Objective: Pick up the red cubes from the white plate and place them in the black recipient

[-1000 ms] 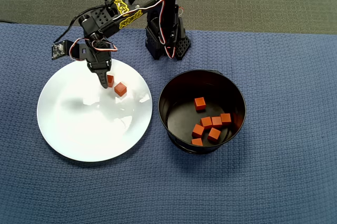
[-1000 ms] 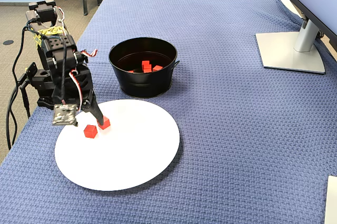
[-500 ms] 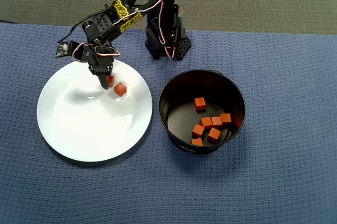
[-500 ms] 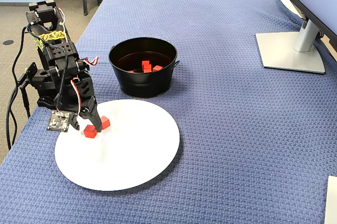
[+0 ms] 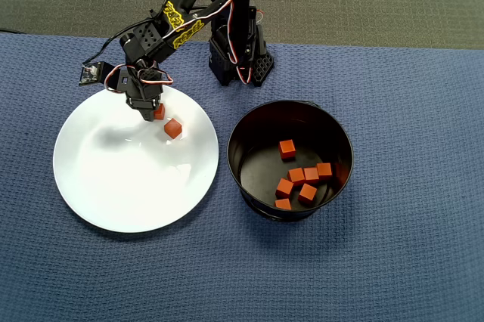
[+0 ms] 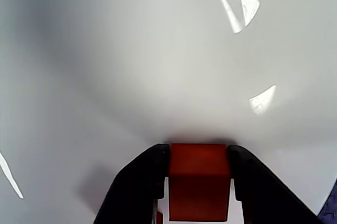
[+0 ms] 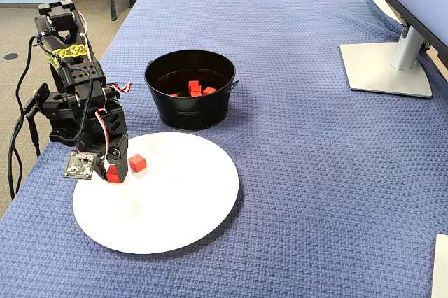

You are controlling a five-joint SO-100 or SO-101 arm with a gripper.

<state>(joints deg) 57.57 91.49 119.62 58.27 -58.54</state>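
Observation:
My gripper (image 5: 153,113) is shut on one red cube (image 5: 159,111) at the far edge of the white plate (image 5: 121,178), close to its surface. In the wrist view the black fingers (image 6: 142,182) press both sides of that cube (image 6: 199,182) over the plate (image 6: 158,66). A second red cube (image 5: 173,128) lies loose on the plate just right of the gripper. The black recipient (image 5: 333,129) stands right of the plate and holds several red cubes (image 5: 296,175). The fixed view shows the gripper (image 7: 112,173), the loose cube (image 7: 137,163), the plate (image 7: 168,207) and the recipient (image 7: 189,112).
The arm's base (image 5: 238,61) stands at the far edge of the blue cloth (image 5: 393,261), between plate and recipient. A monitor stand (image 7: 388,67) sits at the far right in the fixed view. A cable (image 7: 14,144) hangs off the table beside the arm.

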